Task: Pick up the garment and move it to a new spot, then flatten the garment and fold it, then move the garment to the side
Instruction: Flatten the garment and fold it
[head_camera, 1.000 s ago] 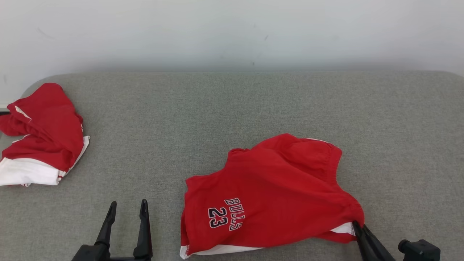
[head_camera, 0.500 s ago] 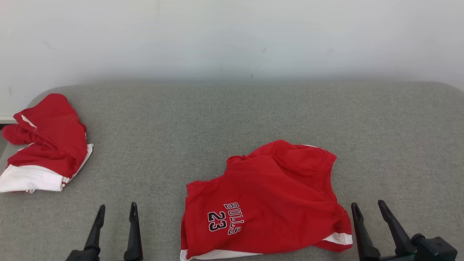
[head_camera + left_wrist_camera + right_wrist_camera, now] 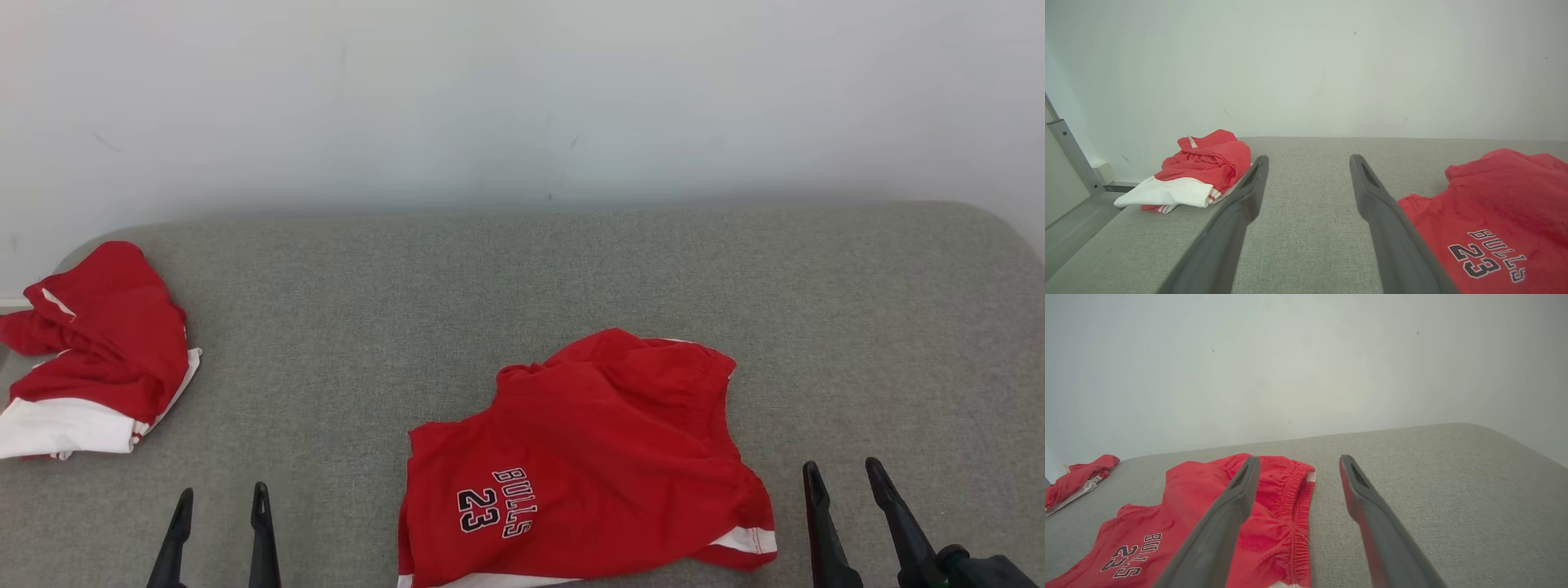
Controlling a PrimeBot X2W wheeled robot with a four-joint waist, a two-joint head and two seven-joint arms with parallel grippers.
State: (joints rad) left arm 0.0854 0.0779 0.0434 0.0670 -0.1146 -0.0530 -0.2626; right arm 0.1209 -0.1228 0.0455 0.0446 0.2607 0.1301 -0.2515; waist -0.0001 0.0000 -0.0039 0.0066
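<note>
The garment (image 3: 588, 465) is a pair of red shorts with white trim and "BULLS 23" lettering, lying rumpled on the grey padded table (image 3: 522, 278) at front centre. It also appears in the left wrist view (image 3: 1498, 212) and the right wrist view (image 3: 1208, 510). My left gripper (image 3: 219, 496) is open near the front edge, to the left of the shorts and apart from them. To the right of the shorts' hem, my right gripper (image 3: 844, 474) stands open with nothing between its fingers. The open fingers of each gripper frame its own wrist view (image 3: 1308, 159) (image 3: 1298, 459).
A second red and white garment (image 3: 94, 351) lies bunched at the table's far left edge, also in the left wrist view (image 3: 1200, 171). A white wall (image 3: 522, 98) stands behind the table. A metal frame post (image 3: 1069, 151) is left of the table.
My right gripper let go of the shorts' lower right corner, opened and drew back to the right. The shorts settled on the table. The head camera tilted, shifting the whole picture down.
</note>
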